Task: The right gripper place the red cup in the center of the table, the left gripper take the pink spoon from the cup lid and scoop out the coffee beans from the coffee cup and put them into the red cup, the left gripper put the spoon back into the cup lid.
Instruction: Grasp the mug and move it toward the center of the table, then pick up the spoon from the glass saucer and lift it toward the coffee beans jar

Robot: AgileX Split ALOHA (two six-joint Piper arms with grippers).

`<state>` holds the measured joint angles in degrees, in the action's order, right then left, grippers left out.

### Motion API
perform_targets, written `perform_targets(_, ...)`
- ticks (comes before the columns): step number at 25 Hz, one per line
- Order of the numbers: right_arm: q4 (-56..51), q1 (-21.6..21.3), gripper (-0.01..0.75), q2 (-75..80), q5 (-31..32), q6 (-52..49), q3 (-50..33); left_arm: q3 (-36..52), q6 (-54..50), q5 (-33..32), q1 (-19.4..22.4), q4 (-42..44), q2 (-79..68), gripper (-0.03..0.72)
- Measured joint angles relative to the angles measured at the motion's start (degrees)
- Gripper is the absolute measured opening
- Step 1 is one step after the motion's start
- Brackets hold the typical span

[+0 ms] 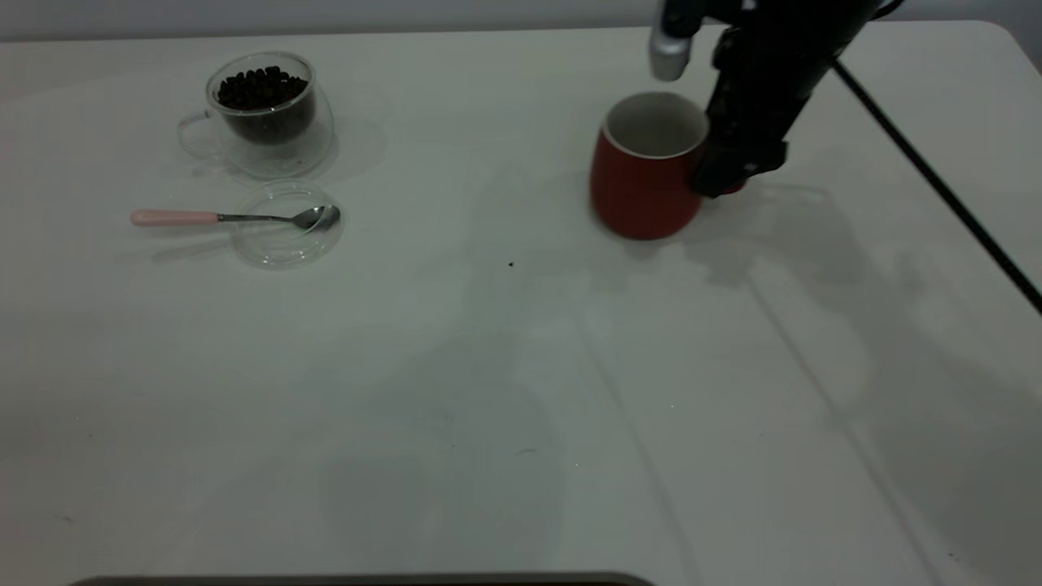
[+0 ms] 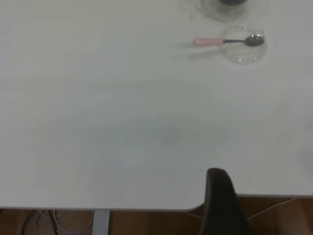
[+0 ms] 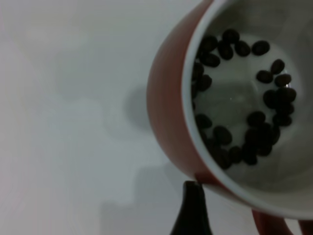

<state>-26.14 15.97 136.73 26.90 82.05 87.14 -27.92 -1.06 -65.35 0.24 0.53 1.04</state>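
The red cup (image 1: 647,175) stands upright on the table (image 1: 521,391), right of the middle, with coffee beans (image 3: 244,122) on its white bottom. My right gripper (image 1: 720,183) is at the cup's handle side. One black finger (image 3: 191,208) stands beside the cup wall, apart from the red handle (image 3: 274,226); the other finger is out of view. The pink spoon (image 1: 220,217) lies with its bowl on the cup lid (image 1: 285,228). The coffee cup (image 1: 264,110) full of beans stands behind it. One finger (image 2: 220,196) of my left gripper shows over the table's near edge, far from the spoon (image 2: 227,41).
A black cable (image 1: 936,179) runs across the table's right side. A small dark speck (image 1: 510,264) lies near the middle. The table's rounded corner (image 2: 195,205) and the brown floor below show in the left wrist view.
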Motion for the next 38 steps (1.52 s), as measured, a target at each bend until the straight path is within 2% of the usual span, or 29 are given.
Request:
perform_targets(7,-5.6,6.6,0.648,0.8,-3.3,0.0,0.0,0.0,0.0,0.0,0.0,0.0,0.0,0.503)
perform_targets(15,-19.0,14.1,0.635,2.7,-12.5,0.3,0.0,0.0,0.0,0.0,0.0,0.0,0.0,0.503)
perform_targets(18,-22.0,15.8,0.631,2.6,-14.3,1.6,0.0,0.0,0.0,0.0,0.0,0.0,0.0,0.503)
perform_targets(21,-22.4,15.9,0.628,0.8,-12.7,1.3,0.0,0.0,0.0,0.0,0.0,0.0,0.0,0.503)
perform_targets(24,-20.2,14.4,0.624,-4.3,-6.9,-3.7,0.0,0.0,0.0,0.0,0.0,0.0,0.0,0.503)
perform_targets(27,-13.2,11.6,0.621,-11.5,3.2,-15.5,0.0,0.0,0.0,0.0,0.0,0.0,0.0,0.503)
perform_targets(33,3.7,5.9,0.613,-25.1,30.2,-41.0,0.0,0.0,-0.2,0.0,0.0,0.0,0.0,0.503)
perform_targets(35,7.5,5.1,0.613,-29.5,36.6,-46.4,-0.5,0.0,-0.2,0.0,0.0,0.0,0.0,0.503)
perform_targets(38,11.4,4.8,0.609,-37.2,41.4,-53.3,-3.5,0.0,-0.2,0.0,0.0,0.0,0.0,0.503)
